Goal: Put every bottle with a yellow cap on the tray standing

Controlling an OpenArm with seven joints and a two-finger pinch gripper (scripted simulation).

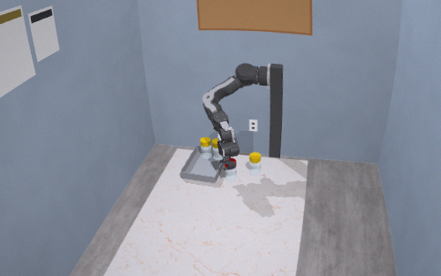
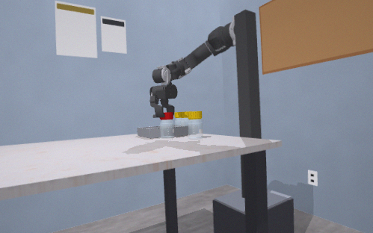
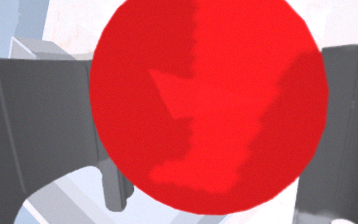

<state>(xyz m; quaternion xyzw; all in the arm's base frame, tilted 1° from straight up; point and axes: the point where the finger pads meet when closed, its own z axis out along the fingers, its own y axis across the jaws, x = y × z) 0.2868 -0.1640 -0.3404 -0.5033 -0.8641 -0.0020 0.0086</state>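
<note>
My gripper (image 1: pixel 228 164) is shut on the red cap of a clear bottle (image 1: pixel 231 172), which stands upright on the table just right of the grey tray (image 1: pixel 201 167). The red cap fills the wrist view (image 3: pixel 208 102) with a dark finger on each side. In the exterior view the red-capped bottle (image 2: pixel 167 126) stands at table level in front of the tray (image 2: pixel 158 131). Two yellow-capped bottles (image 1: pixel 205 147) (image 1: pixel 216 149) stand at the tray's far end. A third yellow-capped bottle (image 1: pixel 254 163) stands on the table right of the tray.
The arm's dark post (image 1: pixel 276 111) rises at the back of the table behind the bottles. The tray's near part holds nothing. A grey strip (image 1: pixel 342 217) runs along the table's right side.
</note>
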